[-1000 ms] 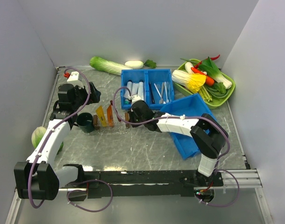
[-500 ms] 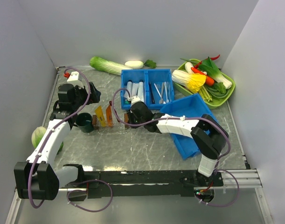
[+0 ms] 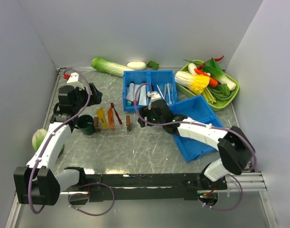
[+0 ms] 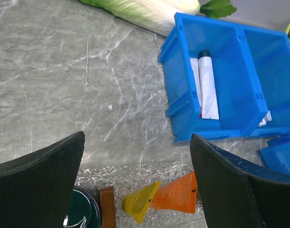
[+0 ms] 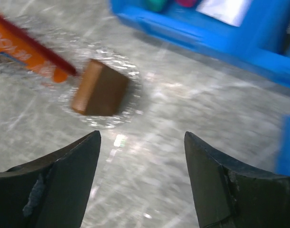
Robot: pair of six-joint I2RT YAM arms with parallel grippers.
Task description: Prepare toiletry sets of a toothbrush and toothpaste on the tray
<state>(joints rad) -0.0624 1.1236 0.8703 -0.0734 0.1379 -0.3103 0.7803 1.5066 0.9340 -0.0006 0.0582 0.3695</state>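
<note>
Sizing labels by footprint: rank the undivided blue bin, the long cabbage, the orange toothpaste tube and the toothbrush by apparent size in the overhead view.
1. undivided blue bin
2. long cabbage
3. orange toothpaste tube
4. toothbrush, similar length but far slimmer

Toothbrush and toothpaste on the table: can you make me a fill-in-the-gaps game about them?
1. The yellow toothpaste tube lies right beside another tube, which is ____.
2. The toothbrush lies between that tube and a small ____ block.
3. The white tube lies inside a ____ bin.
4. The right gripper holds nothing, and its jaws are ____.

Missing words: orange, brown, blue, open.
</note>
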